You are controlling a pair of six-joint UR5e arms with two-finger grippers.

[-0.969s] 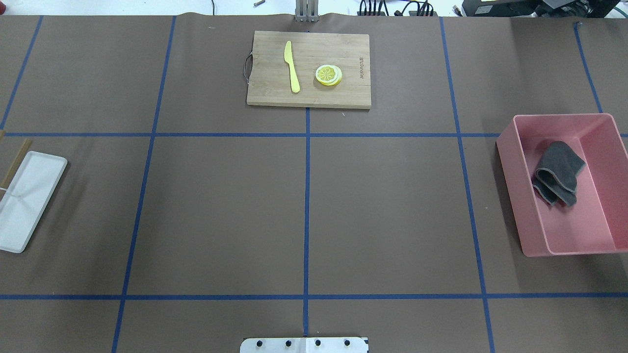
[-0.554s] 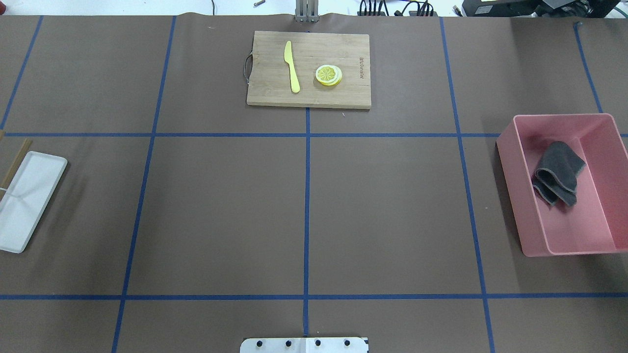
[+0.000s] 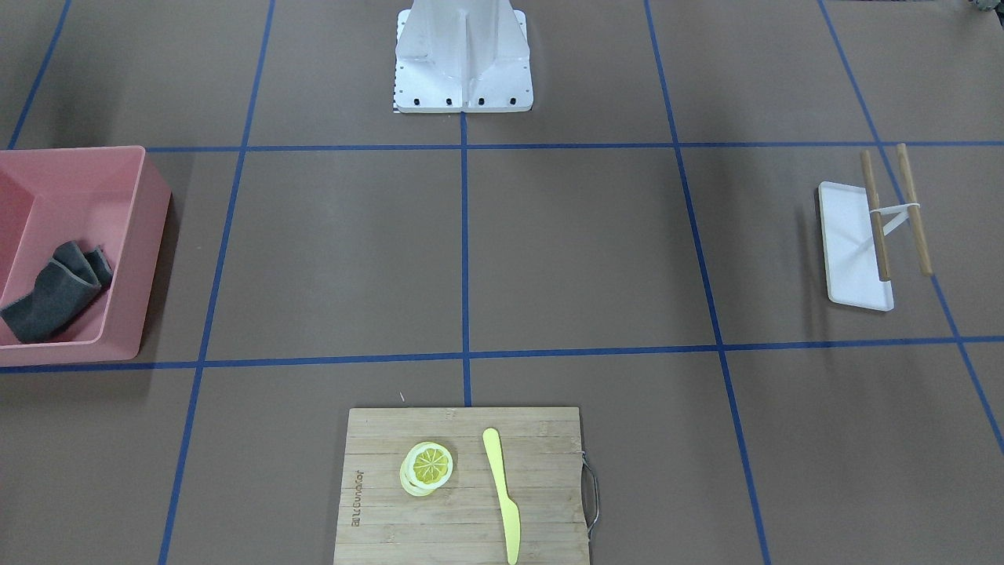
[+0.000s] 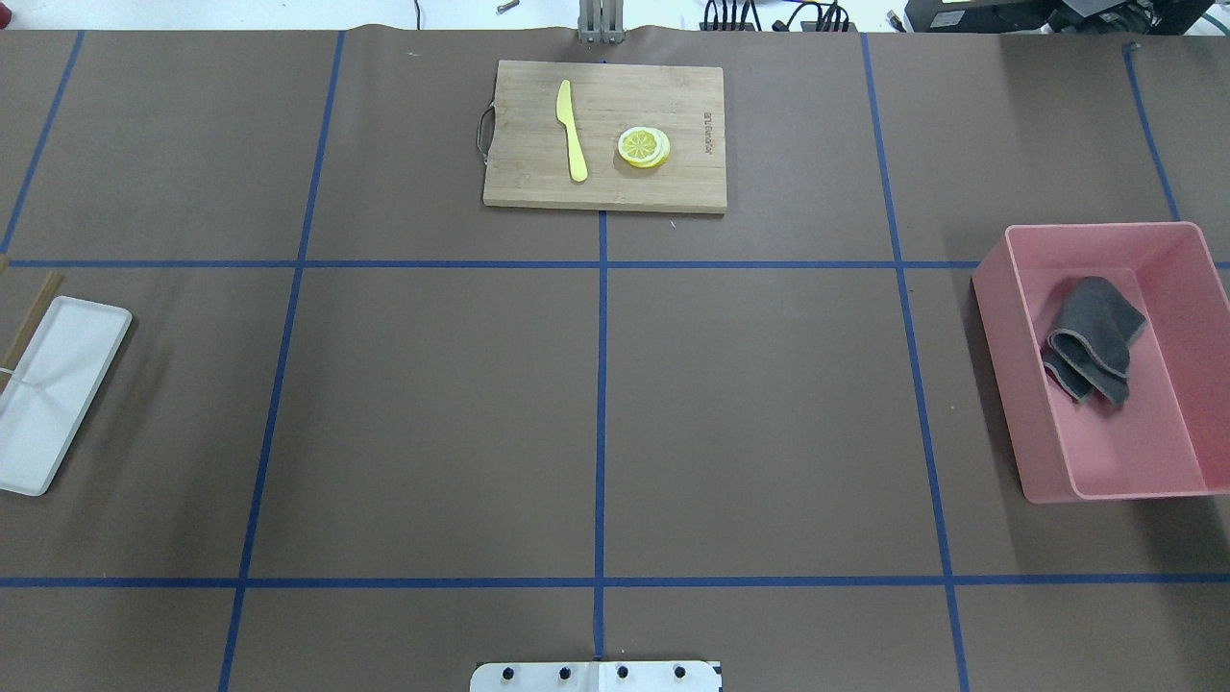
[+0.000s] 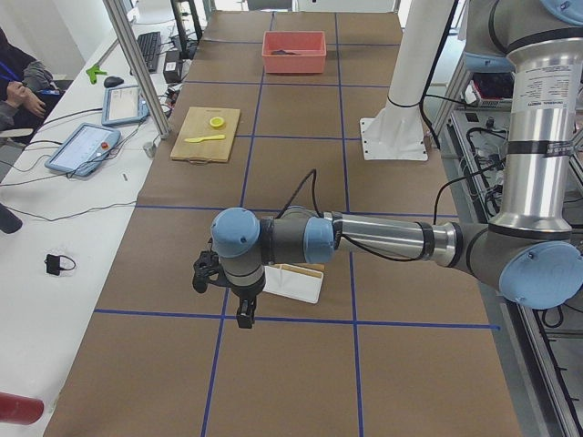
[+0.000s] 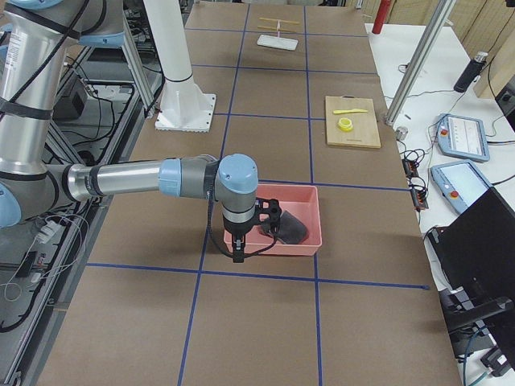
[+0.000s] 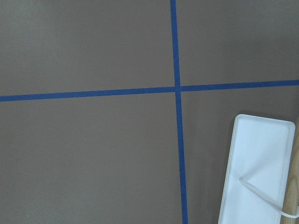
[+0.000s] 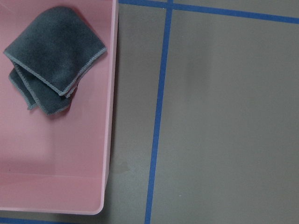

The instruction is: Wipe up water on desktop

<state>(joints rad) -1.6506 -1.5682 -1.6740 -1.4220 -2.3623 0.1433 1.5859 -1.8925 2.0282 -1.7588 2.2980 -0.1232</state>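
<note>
The desktop is brown paper with a blue tape grid; I see no clear water on it. A folded dark grey cloth lies in a pink bin at the right edge. It also shows in the right wrist view. My right gripper hangs just beside the bin's near wall, empty but seen only from the side, so I cannot tell whether it is open or closed. My left gripper hangs over the desktop beside a white tray. It is empty too, and I cannot tell whether it is open or closed either.
A bamboo cutting board with a yellow knife and lemon slices lies at the far middle. The white tray with two tied wooden sticks is at the left edge. The robot base stands at the near middle.
</note>
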